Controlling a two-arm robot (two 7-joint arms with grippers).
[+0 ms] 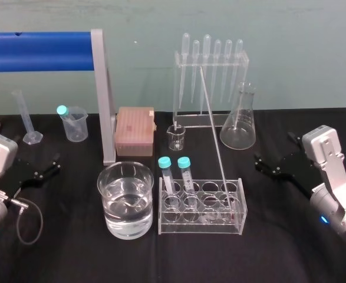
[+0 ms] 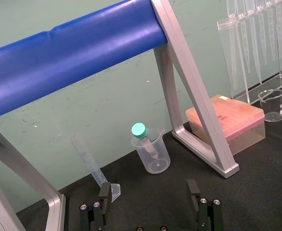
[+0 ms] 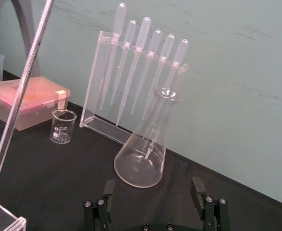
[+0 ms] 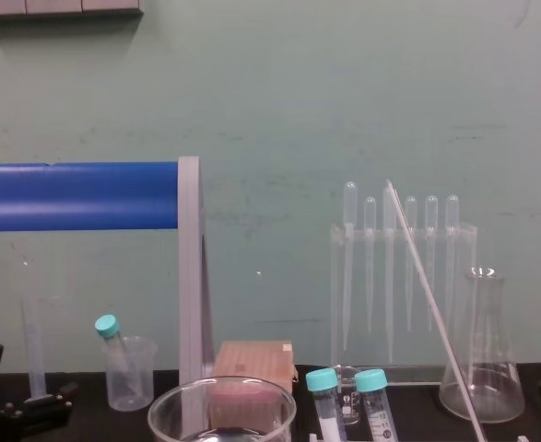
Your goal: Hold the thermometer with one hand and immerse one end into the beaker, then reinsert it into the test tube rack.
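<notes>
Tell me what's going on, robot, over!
Left gripper open, idle on the left; right gripper open, idle on the right. Thermometer leans in the test tube rack, ungripped. Beaker beside rack, two capped tubes in the rack's left slots.

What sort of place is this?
Probably a chemistry lab bench: a test tube rack holding a thermometer, a water-filled beaker, hanging pipettes. The left gripper and right gripper sit idle at the sides.

A pale green wall (image 4: 270,92), scuffed and faintly marked, closes the far side. The table (image 1: 72,253) is covered by a black cloth. At far left, a grey metal frame (image 1: 105,106) carries a blue padded bar (image 1: 37,52).
</notes>
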